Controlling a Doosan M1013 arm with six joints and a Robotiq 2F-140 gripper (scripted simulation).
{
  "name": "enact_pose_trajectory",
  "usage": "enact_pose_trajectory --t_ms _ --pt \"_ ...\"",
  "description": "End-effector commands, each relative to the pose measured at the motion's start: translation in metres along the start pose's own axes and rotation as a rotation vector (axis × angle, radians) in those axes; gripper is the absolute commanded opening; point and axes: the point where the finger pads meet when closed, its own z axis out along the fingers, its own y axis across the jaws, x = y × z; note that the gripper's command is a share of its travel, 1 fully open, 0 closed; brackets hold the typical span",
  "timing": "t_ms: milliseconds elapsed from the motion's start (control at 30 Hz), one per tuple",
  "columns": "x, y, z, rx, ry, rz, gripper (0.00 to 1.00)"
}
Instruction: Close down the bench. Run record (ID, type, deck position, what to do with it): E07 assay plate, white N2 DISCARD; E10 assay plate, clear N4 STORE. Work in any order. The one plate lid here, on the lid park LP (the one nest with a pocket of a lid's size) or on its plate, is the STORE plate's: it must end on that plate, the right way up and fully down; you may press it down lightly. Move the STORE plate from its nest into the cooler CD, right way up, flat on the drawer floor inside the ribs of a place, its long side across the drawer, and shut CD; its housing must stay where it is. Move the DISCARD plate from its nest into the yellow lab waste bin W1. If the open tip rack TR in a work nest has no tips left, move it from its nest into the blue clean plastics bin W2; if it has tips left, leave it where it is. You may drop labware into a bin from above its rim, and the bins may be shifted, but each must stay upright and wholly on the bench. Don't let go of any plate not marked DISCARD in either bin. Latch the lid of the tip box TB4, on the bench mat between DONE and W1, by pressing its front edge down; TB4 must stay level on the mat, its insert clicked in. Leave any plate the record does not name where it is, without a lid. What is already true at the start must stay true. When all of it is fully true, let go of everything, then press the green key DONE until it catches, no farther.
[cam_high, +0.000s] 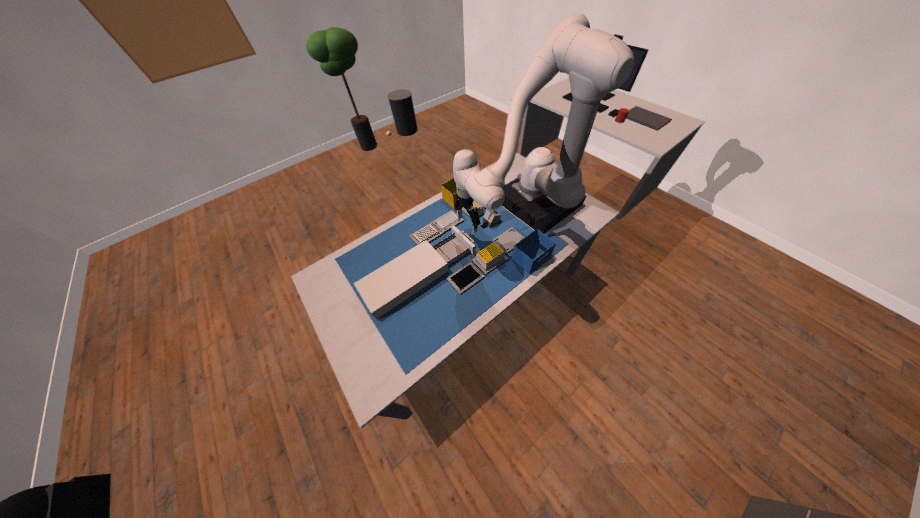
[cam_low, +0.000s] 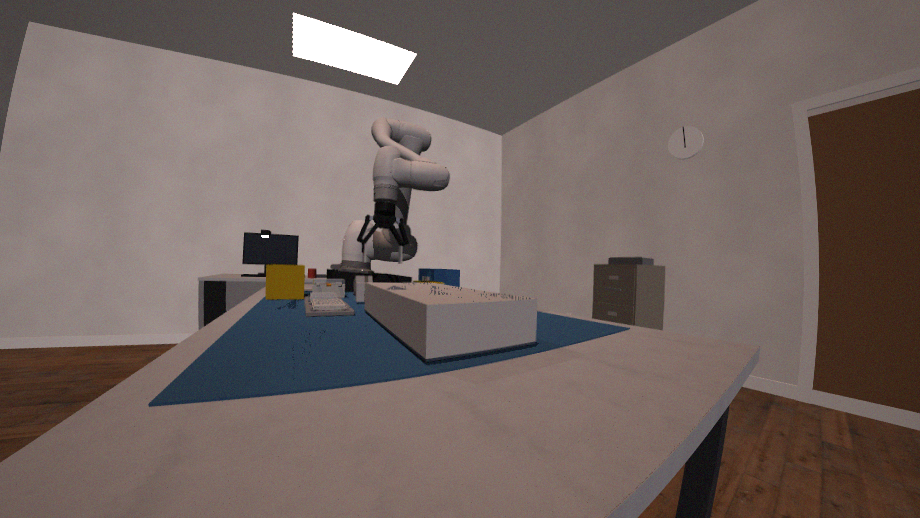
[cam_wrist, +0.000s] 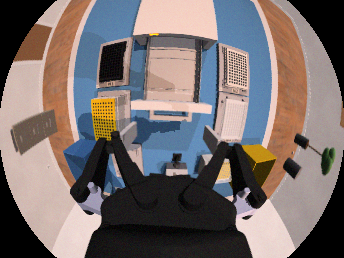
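My gripper is open and empty. It hangs above the blue mat, short of the cooler's drawer, and it also shows in the top view and the exterior view. The white cooler CD has its drawer pulled out, and the drawer floor is bare. To the right of the drawer lie a plate with visible wells and a white plate. To its left are a dark nest and the yellow tip rack. The yellow bin W1 stands at the right and the blue bin W2 at the left.
A small grey object sits on the mat just ahead of my wrist. My arm's base stands at the bench's far end. The cooler takes up the middle of the mat. A desk stands behind the bench.
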Motion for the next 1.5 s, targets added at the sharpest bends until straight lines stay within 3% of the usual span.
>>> enact_pose_trajectory --t_ms 0,233,267,1467 --pt "0.0 0.0 -0.003 0.0 0.0 0.0 0.87" --pt "0.0 0.0 -0.003 0.0 0.0 0.0 0.87" --pt "0.0 0.004 -0.003 0.0 0.0 -0.008 0.66" --pt "0.002 0.132 -0.009 0.0 0.0 -0.008 0.66"
